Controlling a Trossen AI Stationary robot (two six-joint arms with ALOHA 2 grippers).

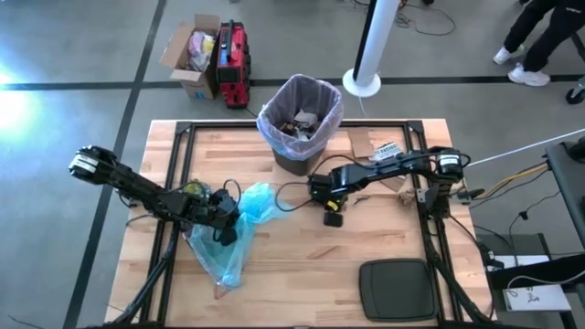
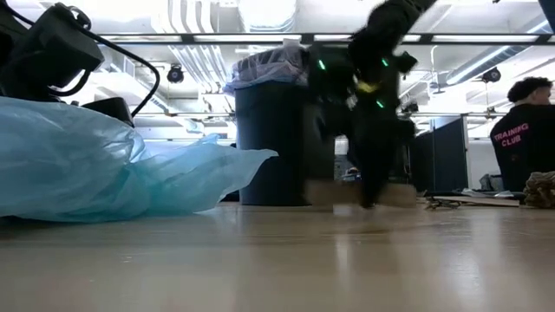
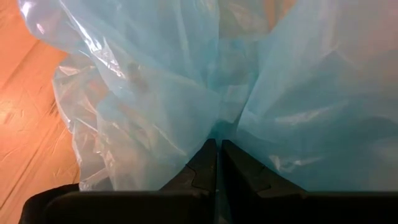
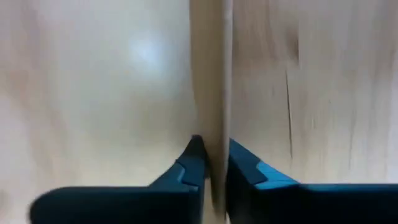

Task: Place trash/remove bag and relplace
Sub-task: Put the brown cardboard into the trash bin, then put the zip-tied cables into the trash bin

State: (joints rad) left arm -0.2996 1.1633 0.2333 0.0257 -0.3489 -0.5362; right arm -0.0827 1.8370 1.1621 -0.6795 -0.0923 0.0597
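The dark bin (image 1: 294,161) stands at the table's far middle. The pale pink-lavender bag (image 1: 272,117) lines it, folded over the rim, with trash (image 1: 302,123) inside. More brown cardboard trash (image 1: 384,151) lies to the bin's right. My right gripper (image 1: 331,216) points down just in front of the bin, shut on a thin tan cardboard scrap (image 4: 211,74). My left gripper (image 1: 225,217) is at the table's left, shut on a light blue plastic bag (image 1: 239,228) that lies spread on the wood. My left gripper pinches a bunched fold of the light blue bag (image 3: 219,127) between its two fingers, several layers thick, slanting down from the table's left. The rest of the bag lies slack on the table. My right gripper pinches the tan scrap's two flat faces (image 4: 211,134) between its two fingers, from above, pointing down. The scrap stands on edge and runs on past the fingertips. In the low view it shows blurred, low by the table (image 2: 360,194); whether it is clear of the wood I cannot tell.
A dark flat pad (image 1: 396,290) lies at the table's near right. Crumpled brown paper (image 2: 542,186) sits at the right. Beyond the table stand a cardboard box (image 1: 192,55), a red case (image 1: 234,64) and a white pole base (image 1: 362,82). A person (image 2: 525,130) is behind.
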